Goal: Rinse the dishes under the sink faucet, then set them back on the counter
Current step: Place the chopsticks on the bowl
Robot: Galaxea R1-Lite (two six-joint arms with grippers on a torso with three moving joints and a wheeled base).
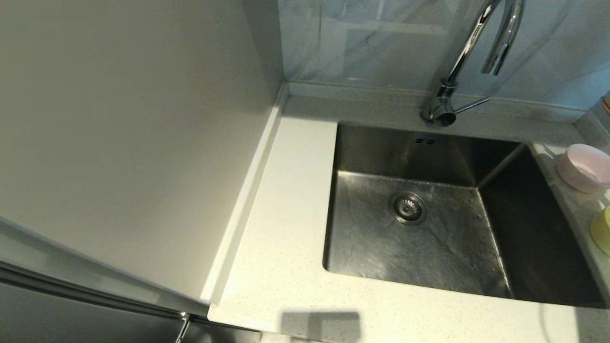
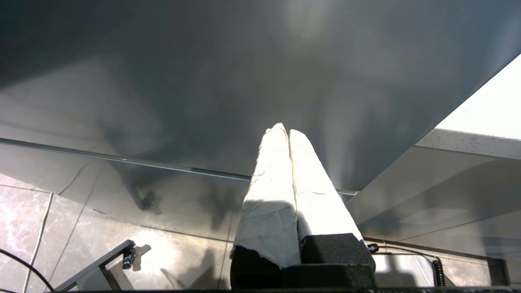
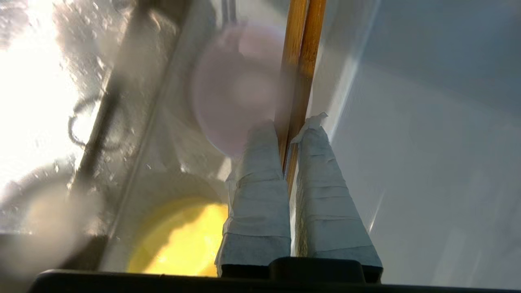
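Note:
In the right wrist view my right gripper (image 3: 291, 128) is shut on the pair of brown wooden chopsticks (image 3: 301, 49), which stick out beyond its taped fingers. Behind them stands the pale pink bowl (image 3: 236, 89), and the yellow-green bowl (image 3: 183, 240) is closer to the wrist. In the head view the pink bowl (image 1: 585, 166) and yellow-green bowl (image 1: 601, 229) sit on the counter strip (image 1: 572, 200) right of the sink (image 1: 429, 209). The chrome faucet (image 1: 469, 52) rises behind the basin. My left gripper (image 2: 285, 131) is shut and empty, below counter level by a dark cabinet front.
The off-white speckled counter (image 1: 286, 238) runs left of and in front of the sink, bounded by a raised rim and a grey-beige wall panel (image 1: 124, 124). A tiled wall stands behind the faucet. Neither arm shows in the head view.

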